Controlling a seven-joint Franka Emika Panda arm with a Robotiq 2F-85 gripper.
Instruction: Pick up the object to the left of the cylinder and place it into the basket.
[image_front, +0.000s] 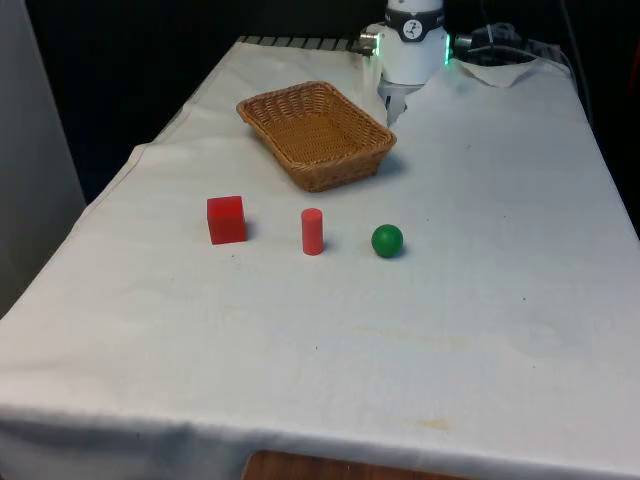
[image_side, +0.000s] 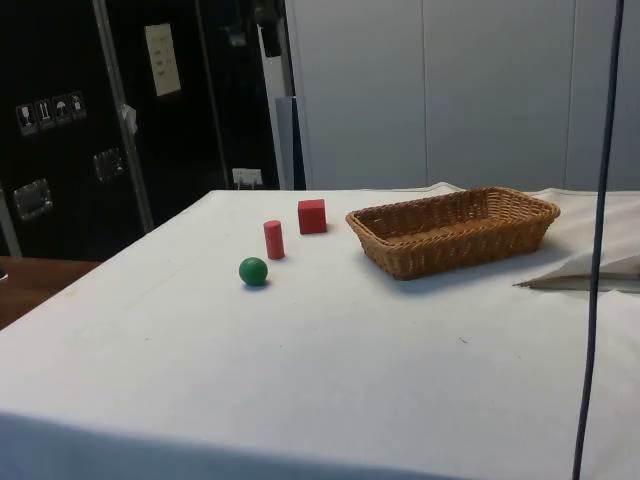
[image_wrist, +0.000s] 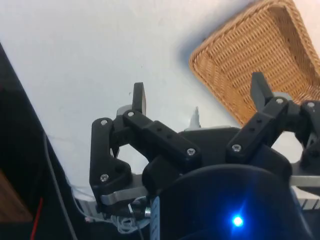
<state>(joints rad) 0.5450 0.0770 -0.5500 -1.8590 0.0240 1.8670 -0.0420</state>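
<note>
A small red cube (image_front: 226, 219) is seen on the white-clothed table (image_front: 480, 300), at the front view's left of an upright red cylinder (image_front: 312, 231); the two stand near each other but apart. A green ball (image_front: 387, 240) is set at the cylinder's other side, so that the three form a row, cube, cylinder, ball, across the front view. In the side view the same row is found with the ball (image_side: 253, 271) nearest the camera, the cylinder (image_side: 273, 239) behind it and the cube (image_side: 311, 216) farthest.

A rectangular woven wicker basket (image_front: 262, 105) is placed beyond the row, well apart from the cube; nothing is seen inside it in the side view (image_side: 540, 212).

The black two-finger gripper (image_wrist: 200, 97) is held high over the cloth, beside one corner of the basket (image_wrist: 215, 55). Its fingers (image_wrist: 138, 98) are spread wide, released, with nothing between them.
</note>
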